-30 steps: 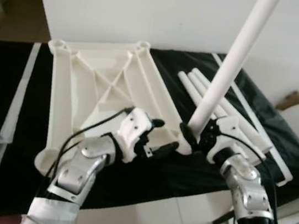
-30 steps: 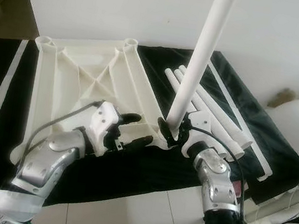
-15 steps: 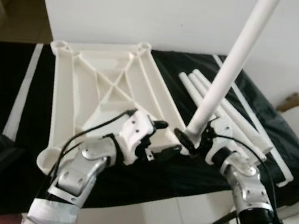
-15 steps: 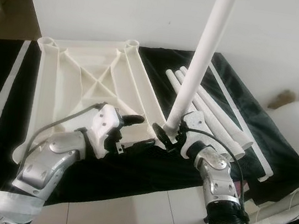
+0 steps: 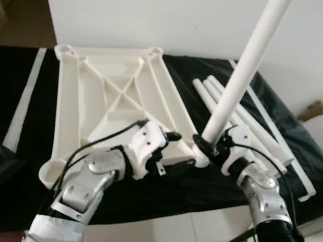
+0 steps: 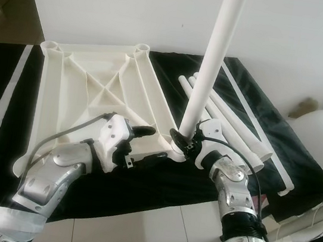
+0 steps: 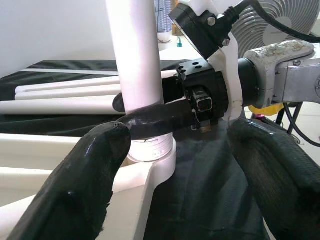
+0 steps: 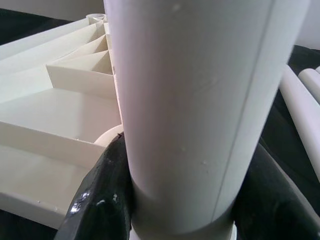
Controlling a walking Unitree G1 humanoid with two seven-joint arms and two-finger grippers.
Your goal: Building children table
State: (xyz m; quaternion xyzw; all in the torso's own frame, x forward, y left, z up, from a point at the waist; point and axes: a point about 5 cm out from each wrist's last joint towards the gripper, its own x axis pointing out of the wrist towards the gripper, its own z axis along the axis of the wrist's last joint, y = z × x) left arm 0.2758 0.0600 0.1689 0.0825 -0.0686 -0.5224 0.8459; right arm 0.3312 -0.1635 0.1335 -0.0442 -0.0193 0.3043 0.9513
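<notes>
Right gripper (image 6: 183,143) clamps the leg (image 6: 212,68) just above its threaded foot, seated upright in the tabletop (image 6: 95,81) corner socket. Left gripper (image 6: 146,141), fingers spread, braces the tabletop beside that socket. The leg looks light, rigid, smooth plastic; a low grip probably limits wobble.

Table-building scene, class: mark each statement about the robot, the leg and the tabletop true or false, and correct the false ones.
1. The right gripper is clamped around the upright leg. True.
2. The tabletop lies with its ribbed underside facing up. True.
3. The left gripper holds a spare leg. False: it sits open at the tabletop's near corner, holding nothing.
4. The spare legs stand upright against the wall. False: they lie flat on the black cloth.
5. The upright leg stands at the tabletop's far corner. False: it stands at the near corner socket.
</notes>
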